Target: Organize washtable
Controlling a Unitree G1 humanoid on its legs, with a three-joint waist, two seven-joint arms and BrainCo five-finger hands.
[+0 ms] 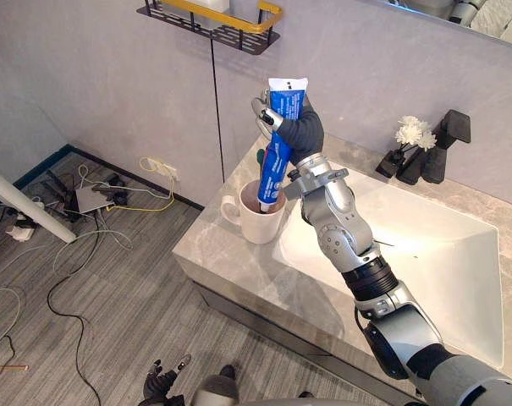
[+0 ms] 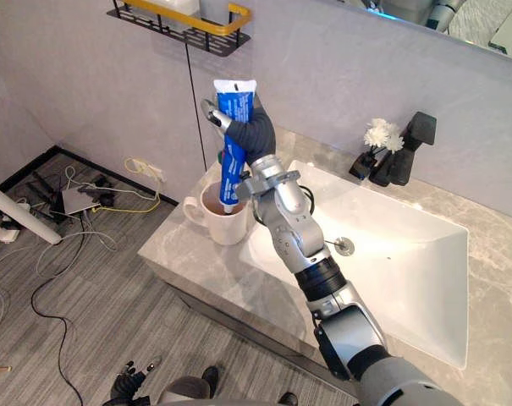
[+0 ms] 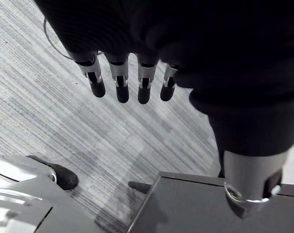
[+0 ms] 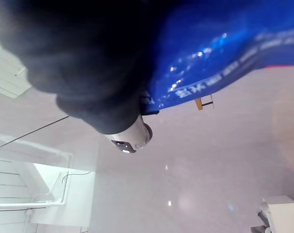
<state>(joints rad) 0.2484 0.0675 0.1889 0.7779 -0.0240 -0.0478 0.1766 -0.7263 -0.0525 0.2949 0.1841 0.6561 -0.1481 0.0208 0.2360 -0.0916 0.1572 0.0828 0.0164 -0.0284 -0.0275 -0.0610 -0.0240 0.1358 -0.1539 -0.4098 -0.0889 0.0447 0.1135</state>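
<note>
The right hand [image 1: 300,131] is clamped on the blue toothpaste tube [image 1: 272,169], fingers and thumb curled round its upper half. The tube stands nearly upright, leaning a little. Its lower end is at the mouth of the white mug [image 1: 257,230], seemingly just inside.

The mug sits on the grey worktop [image 1: 230,275], close to the front corner, with its handle turned away from the sink [image 1: 425,254] that lies just beside it. Well beyond the mug, across the sink, stand a black tap [image 1: 437,148] and a small bunch of white flowers [image 1: 414,131]. A wire shelf [image 1: 213,21] hangs on the wall above the mug. The left hand [image 3: 120,73] hangs over the floor, fingers straight and apart, holding nothing.

The risk, as I judge it, lies in the release. Let go while leaning, the tall tube could topple against the rim and tip the mug toward the worktop's edge. The withdrawing fingers could also catch the tube and drag it out.
</note>
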